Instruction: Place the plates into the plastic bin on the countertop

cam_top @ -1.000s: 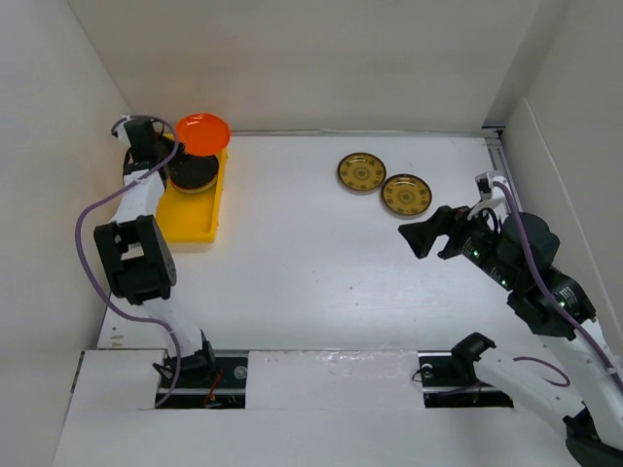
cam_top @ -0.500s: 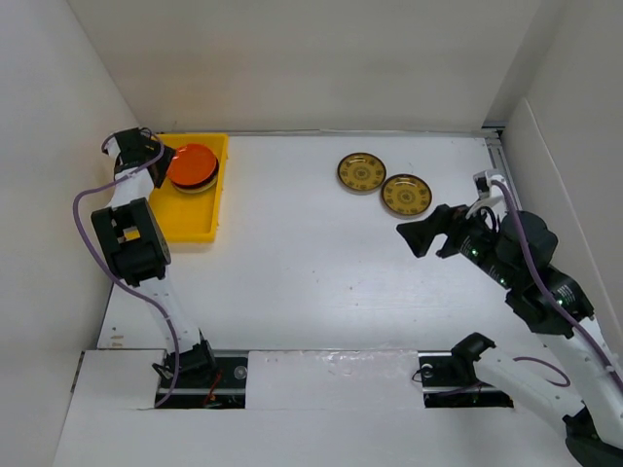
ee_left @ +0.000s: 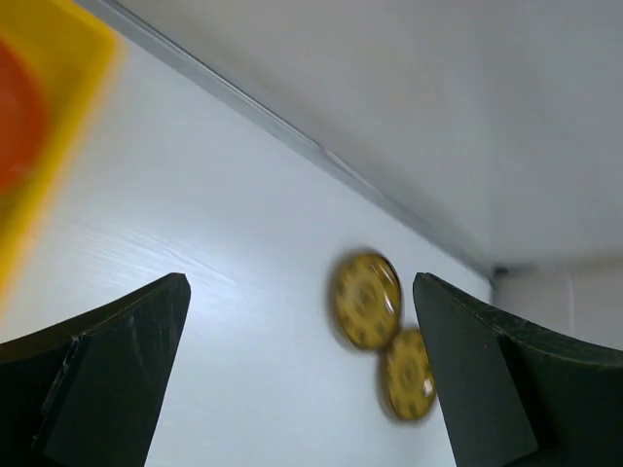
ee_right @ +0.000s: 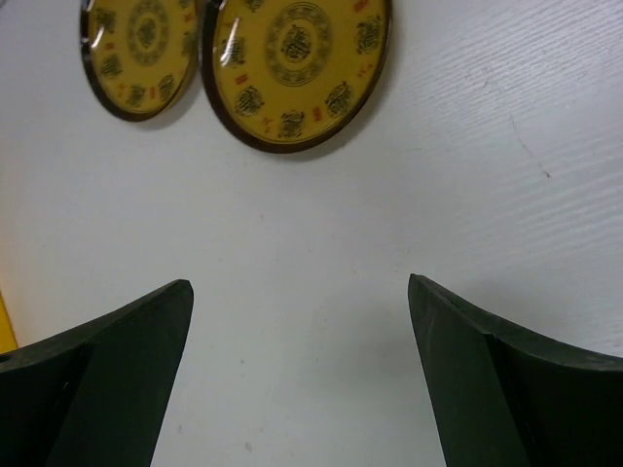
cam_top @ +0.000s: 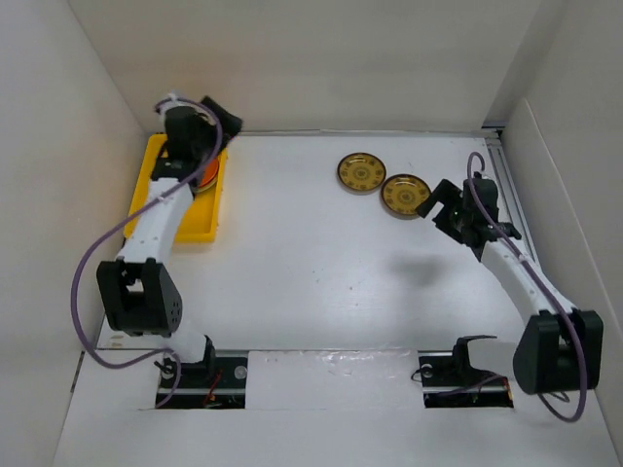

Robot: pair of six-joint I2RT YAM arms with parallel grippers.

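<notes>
The yellow plastic bin stands at the far left of the white countertop. An orange plate lies in it, mostly hidden under my left arm. My left gripper hovers open and empty above the bin's far end, pointing right. In the left wrist view the bin and the orange plate show blurred. Two olive-gold patterned plates lie touching at the back right. My right gripper stands open just beside the nearer one; its wrist view shows both plates ahead of the fingers.
White walls close in the countertop on the left, back and right. A metal strip runs along the back edge. The arm bases sit at the near edge.
My left gripper opened and let the orange plate down into the bin, then swung up and to the right. My right arm reached forward to the gold plates.
</notes>
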